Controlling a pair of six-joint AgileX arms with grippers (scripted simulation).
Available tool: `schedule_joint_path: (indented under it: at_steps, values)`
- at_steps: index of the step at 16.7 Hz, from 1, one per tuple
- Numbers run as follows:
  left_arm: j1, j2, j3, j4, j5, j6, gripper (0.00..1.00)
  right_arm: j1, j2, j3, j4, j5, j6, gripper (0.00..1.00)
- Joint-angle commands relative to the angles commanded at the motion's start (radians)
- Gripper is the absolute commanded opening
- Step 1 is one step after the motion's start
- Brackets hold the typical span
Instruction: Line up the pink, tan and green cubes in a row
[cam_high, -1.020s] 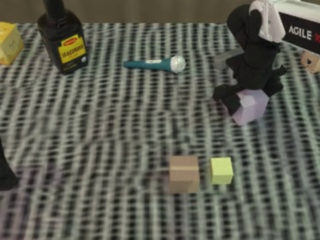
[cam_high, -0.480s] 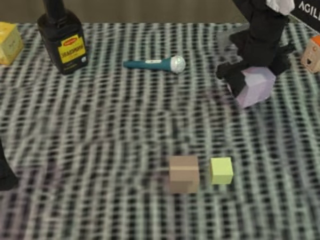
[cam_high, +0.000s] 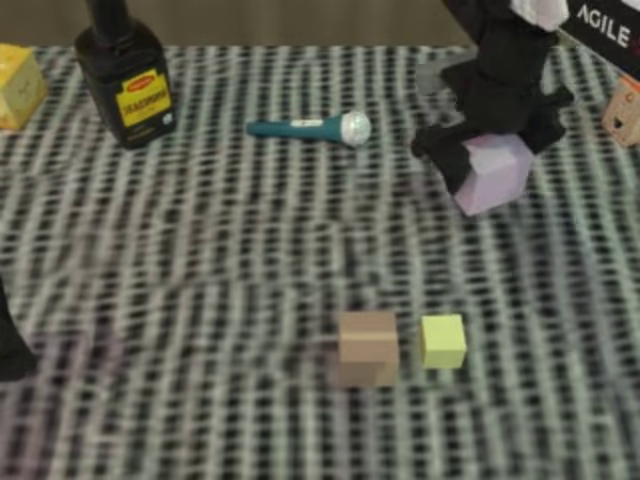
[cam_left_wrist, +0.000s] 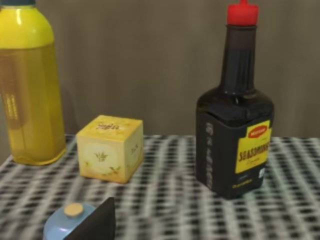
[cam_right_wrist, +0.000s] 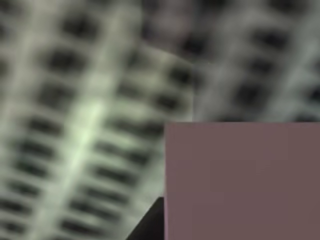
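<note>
even, soft lighting, faint shadows; checked tablecloth (cam_high: 200, 260) smeared and wavy, right wrist view heavily blurred

Toward two o'clock on the checked woven tablecloth (cam_high: 200, 260), clamped in the right gripper (cam_high: 490, 135): large matte lilac-pink cube (cam_high: 492, 172). Near five o'clock, side by side, just apart: mid-sized matte tan cube (cam_high: 367, 347), with small matte yellow-green cube (cam_high: 443, 341) at its three o'clock. Around twelve o'clock: teal toy microphone (cam_high: 310, 127). Toward ten o'clock: dark glass seasoning bottle (cam_high: 124, 75); at its nine o'clock, yellow spotted block (cam_high: 20, 86). Parked at eight o'clock, on the table's edge: left gripper (cam_high: 10, 345).
</note>
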Motion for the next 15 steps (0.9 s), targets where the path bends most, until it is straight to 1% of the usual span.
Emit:
schedule_joint_path:
  at_steps: [2, 4, 11, 13, 15]
  values:
    - [0.0, 0.0, 0.0, 0.0, 0.0, 0.0, 1.0, 0.061, 0.012, 0.027, -0.016, 0.0, 0.093, 0.0]
    - [0.0, 0.0, 0.0, 0.0, 0.0, 0.0, 1.0, 0.138, 0.024, 0.056, -0.036, 0.001, 0.224, 0.0]
    - [0.0, 0.0, 0.0, 0.0, 0.0, 0.0, 1.0, 0.441, 0.056, 0.146, -0.107, 0.004, 0.784, 0.0]
    - [0.0, 0.0, 0.0, 0.0, 0.0, 0.0, 1.0, 0.508, 0.055, 0.163, -0.118, 0.007, 0.891, 0.0]
    - [0.0, 0.0, 0.0, 0.0, 0.0, 0.0, 1.0, 0.554, 0.051, 0.174, -0.123, 0.009, 0.955, 0.0]
